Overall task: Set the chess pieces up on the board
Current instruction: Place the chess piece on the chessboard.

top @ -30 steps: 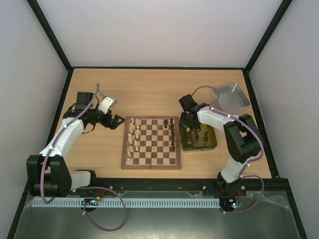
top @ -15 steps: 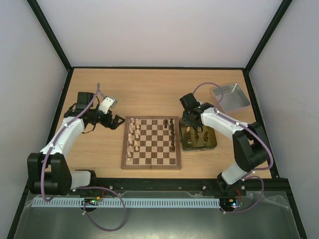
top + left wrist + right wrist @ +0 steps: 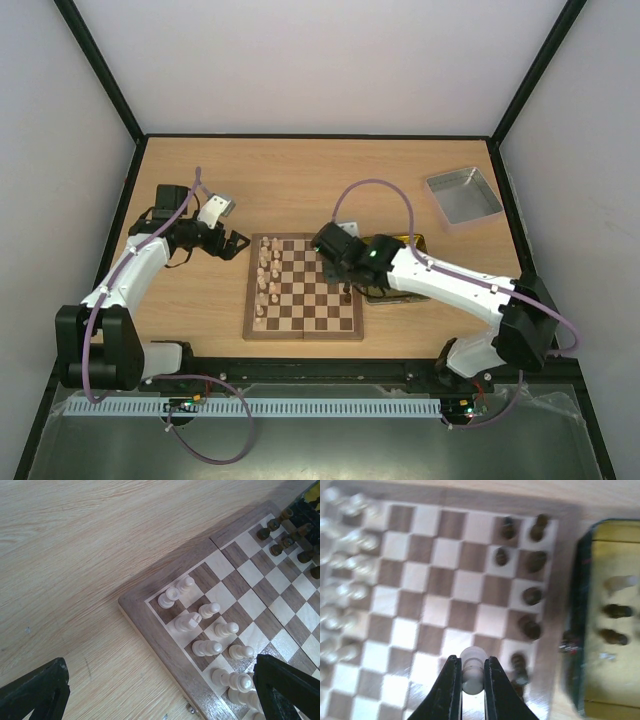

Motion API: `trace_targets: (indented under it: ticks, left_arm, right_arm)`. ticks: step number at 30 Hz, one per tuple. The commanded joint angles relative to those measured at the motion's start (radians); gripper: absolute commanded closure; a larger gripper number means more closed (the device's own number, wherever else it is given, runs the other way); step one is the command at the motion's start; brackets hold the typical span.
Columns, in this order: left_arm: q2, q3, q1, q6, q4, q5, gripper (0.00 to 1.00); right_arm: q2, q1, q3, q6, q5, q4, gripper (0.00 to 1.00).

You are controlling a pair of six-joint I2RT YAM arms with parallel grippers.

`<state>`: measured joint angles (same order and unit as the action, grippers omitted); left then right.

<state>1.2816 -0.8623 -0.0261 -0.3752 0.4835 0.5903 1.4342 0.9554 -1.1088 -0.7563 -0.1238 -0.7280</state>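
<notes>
Pale wooden counter (image 3: 300, 180) carries the board (image 3: 300, 334), cream pieces (image 3: 265, 280) ranked along its left edge, dark pieces (image 3: 346, 262) on its right, beside a gold tin (image 3: 612, 695). Left hand (image 3: 160, 695) hangs off the board, spread wide, empty. Right hand (image 3: 470, 661) is closed on one cream piece (image 3: 472, 676) above the dark side. Light, rigid, smooth and tippy, I judge; pinch its waist below the head.

Brown-cream checkered board (image 3: 300, 333); cream piece (image 3: 471, 672); gold tin (image 3: 615, 550).
</notes>
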Motion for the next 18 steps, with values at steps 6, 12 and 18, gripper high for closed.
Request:
trace_targets:
  ticks: [6,12,18]
  left_arm:
    - [0.000,0.007,-0.005,0.008,-0.003,-0.026,0.00]
    - [-0.005,0.014,-0.003,0.015,-0.013,-0.052,0.00]
    - [-0.007,0.019,-0.003,0.018,-0.023,-0.071,0.00]
  right_arm:
    - [0.116,0.227,-0.108,-0.078,0.035,-0.017,0.97]
    - [0.224,0.268,-0.147,-0.055,0.075,0.036,0.97]
    - [0.312,0.273,-0.202,-0.043,0.068,0.057,0.97]
